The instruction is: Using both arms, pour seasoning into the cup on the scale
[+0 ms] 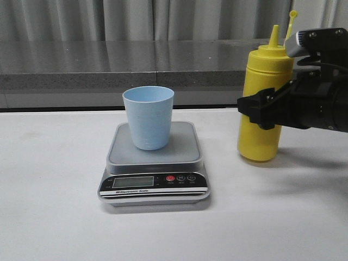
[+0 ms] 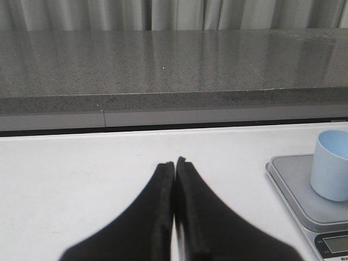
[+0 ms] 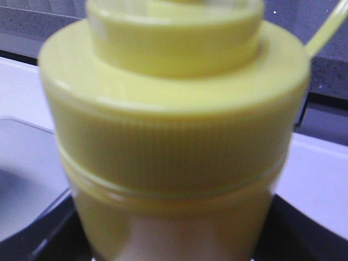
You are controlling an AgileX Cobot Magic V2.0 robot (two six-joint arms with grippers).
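The light blue cup (image 1: 148, 117) stands upright on the grey scale (image 1: 185, 145) at the table's middle. The yellow seasoning bottle (image 1: 267, 68) stands on the table to the right of the scale, its tethered cap (image 1: 293, 15) off the nozzle. My right gripper (image 1: 265, 110) reaches in from the right and grips the bottle at mid-height. In the right wrist view the bottle (image 3: 174, 125) fills the picture between the black fingers (image 3: 49, 239). My left gripper (image 2: 175, 162) is shut and empty over bare table, left of the scale (image 2: 293, 187) and cup (image 2: 331, 166). It is out of the front view.
A grey stone ledge (image 1: 109, 65) runs along the back of the white table (image 1: 54, 217), with curtains behind it. The scale's black panel (image 1: 155, 182) with display and buttons faces the front edge.
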